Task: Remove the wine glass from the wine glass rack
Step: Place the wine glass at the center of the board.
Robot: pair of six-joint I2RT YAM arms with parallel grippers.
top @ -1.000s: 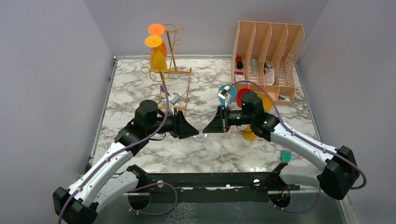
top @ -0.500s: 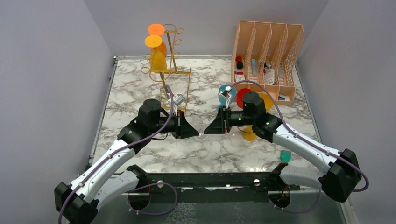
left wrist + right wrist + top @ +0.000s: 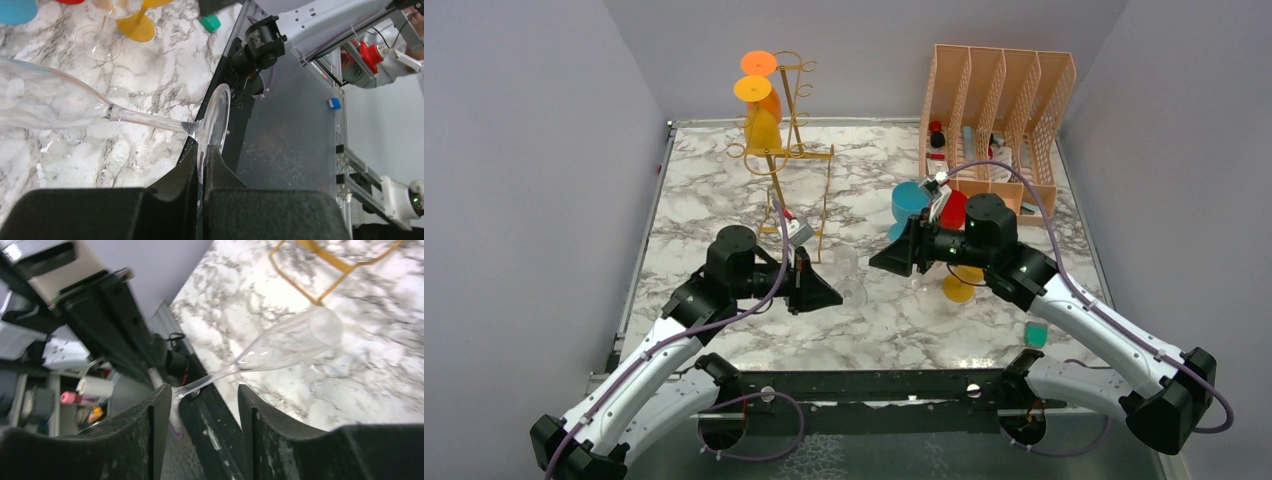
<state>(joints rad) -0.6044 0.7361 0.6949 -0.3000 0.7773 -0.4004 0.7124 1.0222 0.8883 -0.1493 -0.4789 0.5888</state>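
Pinching glass (image 3: 60,102) by foot, edge-on, between closed left jaws. Holding right jaws parted, gripping nothing, pointing at glass beyond tips.

On table (image 3: 714,190): wine glass rack (image 3: 789,150) back-L w/ 2 glasses (image 3: 762,125) hung on it, file organiser (image 3: 999,110) back-R. Held wine glass (image 3: 55,102) above mid-table fwd of rack.
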